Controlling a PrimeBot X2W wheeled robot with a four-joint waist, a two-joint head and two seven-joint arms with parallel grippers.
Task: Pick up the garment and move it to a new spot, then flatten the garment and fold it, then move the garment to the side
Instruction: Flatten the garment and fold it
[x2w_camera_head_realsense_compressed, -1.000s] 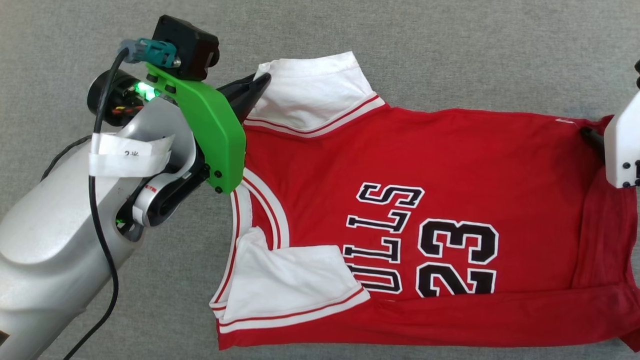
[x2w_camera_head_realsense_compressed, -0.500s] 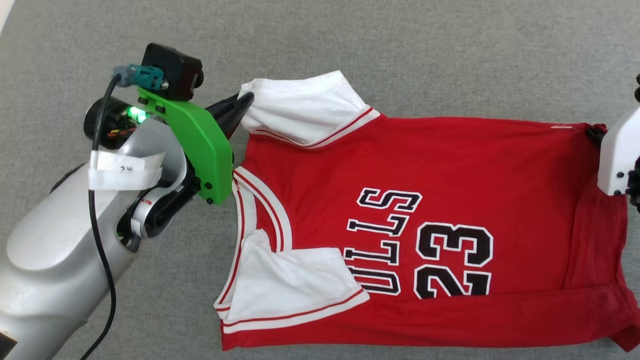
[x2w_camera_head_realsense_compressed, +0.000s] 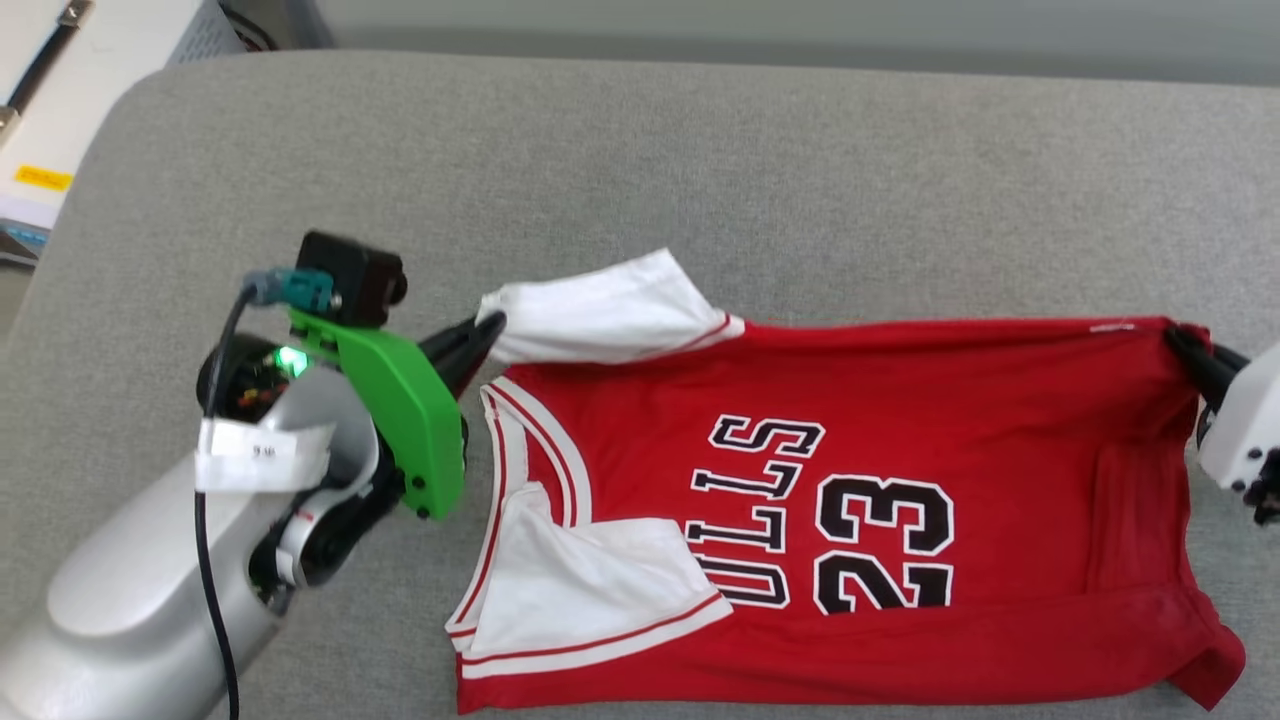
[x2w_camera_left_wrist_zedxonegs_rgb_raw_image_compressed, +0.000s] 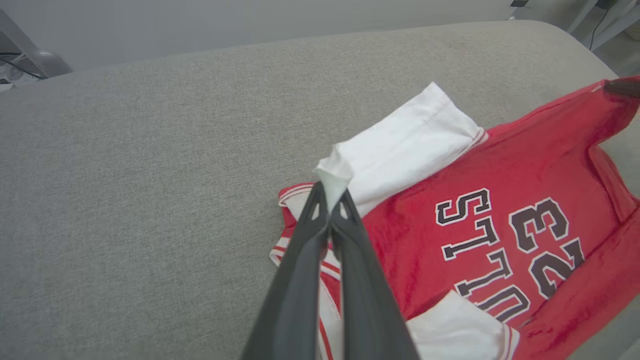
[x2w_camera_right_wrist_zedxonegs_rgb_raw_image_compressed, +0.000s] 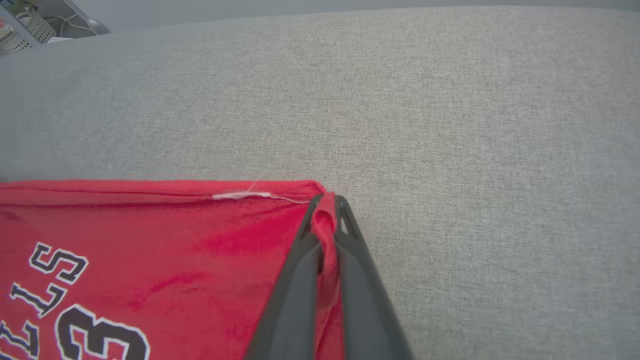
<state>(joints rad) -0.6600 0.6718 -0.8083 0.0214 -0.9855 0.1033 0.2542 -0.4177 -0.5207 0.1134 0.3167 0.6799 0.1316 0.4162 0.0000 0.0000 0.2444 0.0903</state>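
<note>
The garment is a red shirt with white sleeves and black "BULLS 23" lettering, stretched sideways across the grey cushion. My left gripper is shut on the tip of the far white sleeve, and in the left wrist view white cloth bunches out between the closed fingers. My right gripper is shut on the far red hem corner; a fold of red cloth is pinched between its fingers. The far edge hangs taut between both grippers. The near sleeve lies folded over the front.
The grey cushion has bare room beyond the shirt, up to its far edge. A white unit with a yellow label stands past the cushion's far left corner. My left forearm with its green bracket lies across the near left.
The right gripper has shut on the hem corner. Both grippers have pulled the far edge taut, and the far sleeve has narrowed. The head camera has tilted up, bringing the cushion's far edge into view.
</note>
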